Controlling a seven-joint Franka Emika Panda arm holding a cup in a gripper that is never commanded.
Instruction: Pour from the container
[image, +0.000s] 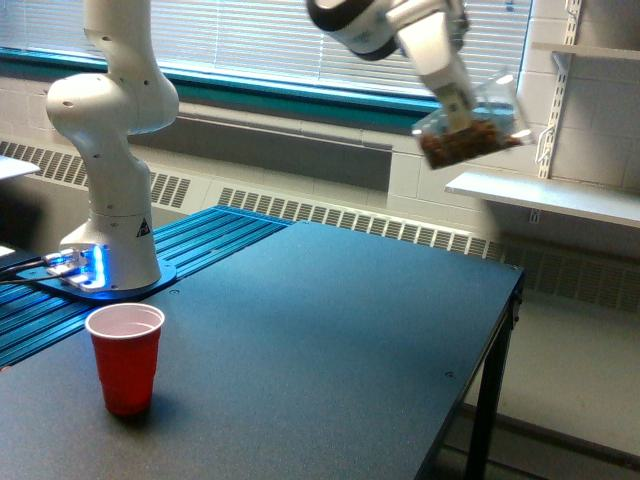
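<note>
Clear round plastic jar (470, 125), brown granular contents, tilted aloft.

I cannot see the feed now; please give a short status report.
Gripper shut on clear jar, high above table's far edge. Jar tilted, brown contents inside. Red cup upright, far off. Nothing between them.

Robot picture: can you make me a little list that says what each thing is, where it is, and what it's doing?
jar: clear, held high in the air, tilted, brown bits inside
end effector: shut on the jar, near the exterior view's upper right
cup: red, upright on the table, looks empty, near the exterior view's lower left
table: dark top, only the cup stands on it
arm base: white, behind the cup, blue light at its foot
jar versus cup: far apart, jar not above the cup
pouring: not yet, nothing falling
</note>
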